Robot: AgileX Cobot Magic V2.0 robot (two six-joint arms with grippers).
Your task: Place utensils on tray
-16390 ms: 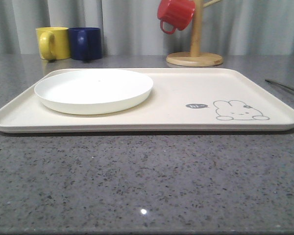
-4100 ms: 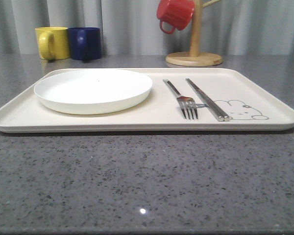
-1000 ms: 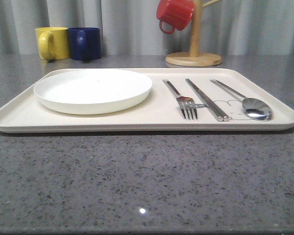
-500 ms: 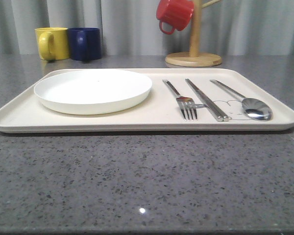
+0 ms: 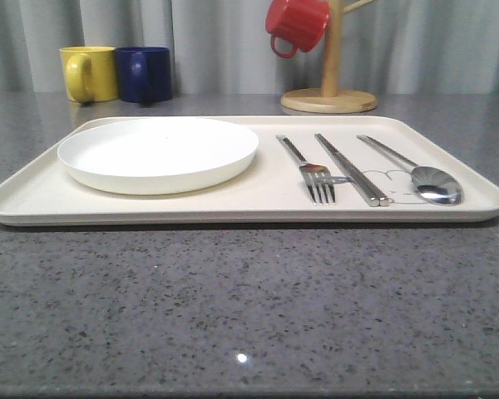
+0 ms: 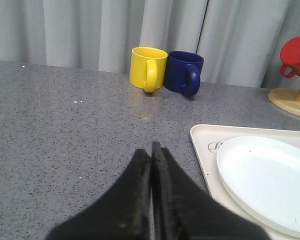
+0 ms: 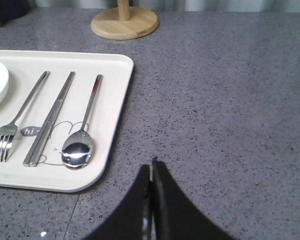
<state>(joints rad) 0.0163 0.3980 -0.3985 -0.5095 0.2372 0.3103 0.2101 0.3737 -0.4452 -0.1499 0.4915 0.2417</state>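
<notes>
The cream tray (image 5: pixel 233 199) lies across the grey table. On its right half lie three silver utensils side by side: a fork (image 5: pixel 309 170), a pair of chopsticks (image 5: pixel 350 169) and a spoon (image 5: pixel 416 172), the chopsticks and spoon over the rabbit drawing. The right wrist view shows the same fork (image 7: pixel 17 120), chopsticks (image 7: pixel 50 119) and spoon (image 7: pixel 84 127) on the tray (image 7: pixel 117 100). My right gripper (image 7: pixel 151 167) is shut and empty, over bare table right of the tray. My left gripper (image 6: pixel 151 150) is shut and empty, over the table left of the tray (image 6: pixel 202 150).
A round white plate (image 5: pixel 158 152) takes up the tray's left half. Behind the tray stand a yellow mug (image 5: pixel 90 73) and a dark blue mug (image 5: pixel 145 74). A wooden mug stand (image 5: pixel 329 98) with a red mug (image 5: pixel 297 23) is at the back right. Curtains hang behind.
Over the last second nothing has moved. Earlier, the tray held only the plate; then the fork and chopsticks lay on it, and then the spoon.
</notes>
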